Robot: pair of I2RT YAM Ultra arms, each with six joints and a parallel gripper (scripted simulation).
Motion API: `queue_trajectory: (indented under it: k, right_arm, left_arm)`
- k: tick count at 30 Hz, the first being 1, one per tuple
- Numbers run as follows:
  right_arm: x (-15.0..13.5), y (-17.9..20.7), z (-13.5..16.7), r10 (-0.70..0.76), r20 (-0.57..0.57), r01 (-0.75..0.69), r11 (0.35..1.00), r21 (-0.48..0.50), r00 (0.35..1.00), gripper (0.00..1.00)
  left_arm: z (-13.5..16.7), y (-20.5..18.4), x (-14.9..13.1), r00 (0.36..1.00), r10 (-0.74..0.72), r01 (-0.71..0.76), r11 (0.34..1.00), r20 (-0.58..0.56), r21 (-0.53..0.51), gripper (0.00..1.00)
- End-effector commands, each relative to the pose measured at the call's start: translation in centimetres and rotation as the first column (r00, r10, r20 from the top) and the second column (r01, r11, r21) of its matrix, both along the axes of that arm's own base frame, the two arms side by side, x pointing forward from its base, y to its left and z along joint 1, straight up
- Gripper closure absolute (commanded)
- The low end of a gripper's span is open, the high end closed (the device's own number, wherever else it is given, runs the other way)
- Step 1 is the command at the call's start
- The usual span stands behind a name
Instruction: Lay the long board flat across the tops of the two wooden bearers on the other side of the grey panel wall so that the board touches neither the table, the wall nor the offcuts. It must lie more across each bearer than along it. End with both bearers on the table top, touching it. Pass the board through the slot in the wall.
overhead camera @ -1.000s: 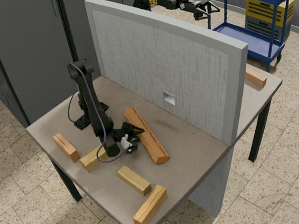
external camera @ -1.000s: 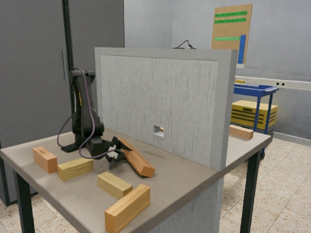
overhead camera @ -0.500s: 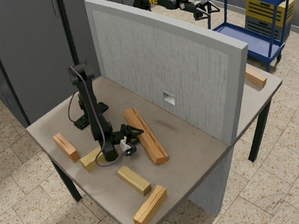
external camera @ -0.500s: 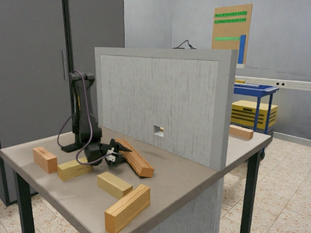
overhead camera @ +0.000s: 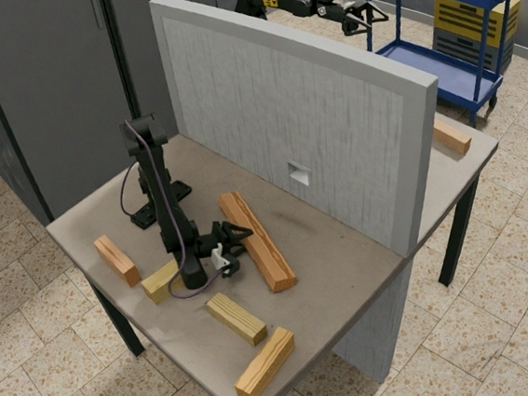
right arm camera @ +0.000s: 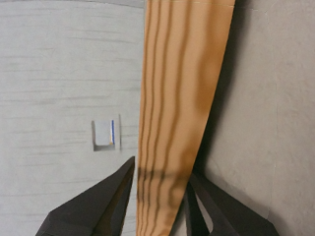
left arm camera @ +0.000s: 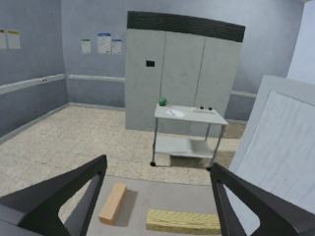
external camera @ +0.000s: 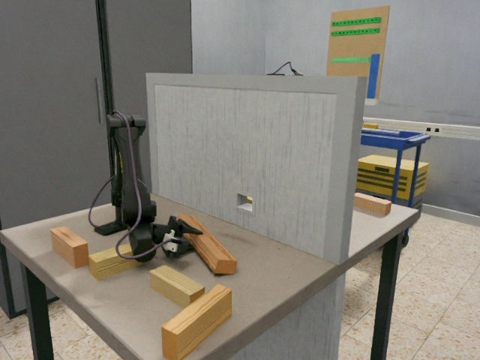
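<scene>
- Lying lengthwise on the near side of the grey panel wall (overhead camera: 283, 92) (external camera: 240, 135) (left arm camera: 281, 147) (right arm camera: 64, 98), the long board (overhead camera: 259, 241) (external camera: 209, 246) (right arm camera: 179, 98) shows in the top view beside the right pincer (overhead camera: 248, 241) (external camera: 196, 240) (right arm camera: 162, 167). The left pincer (overhead camera: 377, 23) (left arm camera: 159, 164) is beyond the wall, spread wide. Four short wooden blocks (overhead camera: 237, 318) (external camera: 176, 288) lie on the near part of the surface (overhead camera: 339, 275) (external camera: 271, 271) (left arm camera: 148, 192) (right arm camera: 266, 98); a reddish block (overhead camera: 452, 136) (external camera: 372, 203) lies past the wall.
- Exterior view: the board slants across the near side, below the level of the slot (overhead camera: 299, 174) (external camera: 244, 202) (right arm camera: 104, 134) and apart from it. The wall hides the left pincer.
- Left wrist view: the fingers are wide apart, grasping nothing. Beyond them on the surface are an orange block (left arm camera: 113, 203) and a yellowish block (left arm camera: 183, 222), set at an angle to each other and apart.
- Right wrist view: the board passes between the partly parted fingers, released, with a sliver of space by one fingertip; the slot shows alongside.
</scene>
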State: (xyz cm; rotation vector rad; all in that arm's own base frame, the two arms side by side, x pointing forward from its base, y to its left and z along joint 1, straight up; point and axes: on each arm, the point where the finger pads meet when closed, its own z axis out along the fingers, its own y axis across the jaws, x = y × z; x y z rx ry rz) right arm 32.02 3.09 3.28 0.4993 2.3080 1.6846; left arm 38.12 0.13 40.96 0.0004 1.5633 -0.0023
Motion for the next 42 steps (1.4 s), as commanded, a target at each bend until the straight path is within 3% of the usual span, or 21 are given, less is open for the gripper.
queue_trajectory:
  k: [1, 15, 16, 29, 30, 42]
  right_arm:
    - [0.92, -0.06, 1.34, 0.008, 0.049, -0.009, 1.000, 0.021, 0.999, 0.54]
    - [1.05, -0.12, 1.40, 0.008, 0.053, -0.009, 1.000, 0.019, 0.999, 0.54]
    - [1.05, -0.12, 1.41, 0.008, 0.053, -0.009, 1.000, 0.019, 0.999, 0.48]
    - [1.05, -0.12, 1.40, 0.008, 0.053, -0.009, 1.000, 0.019, 0.999, 0.48]
    - [1.05, -0.12, 1.40, 0.008, 0.053, -0.009, 1.000, 0.019, 0.999, 0.42]
    - [0.33, -0.68, 1.04, 0.003, 0.026, -0.004, 0.999, 0.034, 1.000, 0.42]
  left_arm:
    - [1.62, -0.02, -0.68, 0.999, 0.004, -0.004, 1.000, 0.051, -0.003, 0.00]
    - [1.62, -0.02, -0.68, 0.999, 0.004, -0.004, 1.000, 0.051, -0.003, 0.00]
    - [1.62, -0.02, -0.68, 0.999, 0.004, -0.004, 1.000, 0.051, -0.003, 0.00]
    - [1.62, -0.02, -0.68, 0.999, 0.004, -0.004, 1.000, 0.051, -0.003, 0.00]
    - [1.62, -0.02, -0.68, 0.999, 0.004, -0.004, 1.000, 0.051, -0.003, 0.00]
    - [1.62, -0.02, -0.68, 0.999, 0.004, -0.004, 1.000, 0.051, -0.003, 0.00]
